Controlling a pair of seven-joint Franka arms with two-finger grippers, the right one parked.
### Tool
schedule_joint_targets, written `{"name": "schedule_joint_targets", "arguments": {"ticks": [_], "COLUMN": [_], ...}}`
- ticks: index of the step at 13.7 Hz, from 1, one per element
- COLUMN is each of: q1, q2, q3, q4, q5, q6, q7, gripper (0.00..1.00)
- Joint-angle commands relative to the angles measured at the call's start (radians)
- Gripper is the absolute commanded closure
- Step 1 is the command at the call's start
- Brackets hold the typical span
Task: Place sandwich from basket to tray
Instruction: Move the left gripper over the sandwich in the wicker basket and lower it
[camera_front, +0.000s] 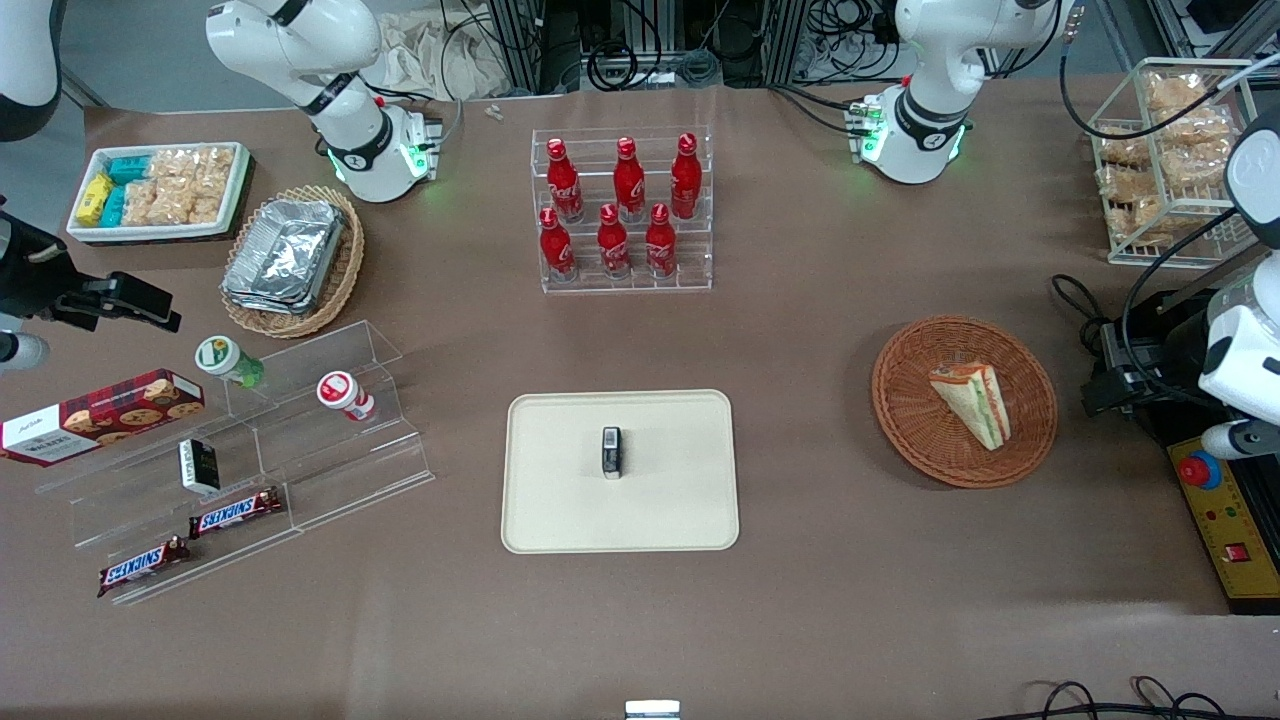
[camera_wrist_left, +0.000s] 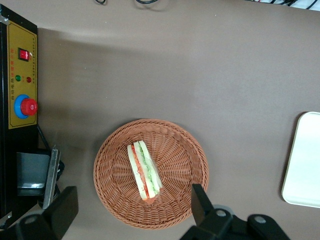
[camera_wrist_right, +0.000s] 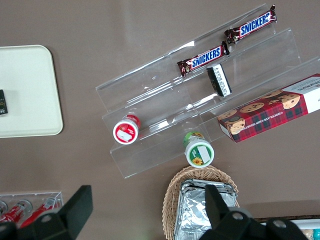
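The sandwich (camera_front: 972, 402) (camera_wrist_left: 144, 170), a wrapped white-bread wedge with green and red-orange layers, lies in the round reddish-brown wicker basket (camera_front: 910, 400) (camera_wrist_left: 185, 150). The cream-beige tray (camera_front: 560, 500) (camera_wrist_left: 305, 165) lies flat on the table beside the basket, toward the parked arm's end. My left gripper (camera_wrist_left: 132, 207) hangs high above the basket's rim. It is open wide with nothing between its black fingers (camera_wrist_left: 200, 200), and it touches neither the sandwich nor the basket.
A small black object (camera_front: 611, 452) stands on the tray. An acrylic rack of red bottles (camera_front: 622, 210) is farther from the front camera. A yellow control box with a red stop button (camera_front: 1200, 470) (camera_wrist_left: 25, 106) sits beside the basket. A wire rack of snacks (camera_front: 1170, 160) stands near the arm's base.
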Motion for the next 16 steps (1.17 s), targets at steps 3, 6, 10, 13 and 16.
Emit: {"name": "schedule_joint_targets", "arguments": {"ticks": [3,6,10,13,16], "q1": [-0.026,-0.038,-0.043,-0.033,-0.033], "q2": [0.021,0.023,0.023,0.011,0.009], "q3": [0.001,0.001,0.001,0.009,0.009], "q4": [0.040,-0.007,-0.076,-0.186,-0.283], "q5": [0.024,0.026,0.024,0.027,0.027], "q6": [-0.018,-0.021,-0.004,0.074,0.159], "q7": [-0.026,-0.137,-0.395,-0.446,-0.546], "gripper": [0.00,0.00,0.00,0.00,0.00]}}
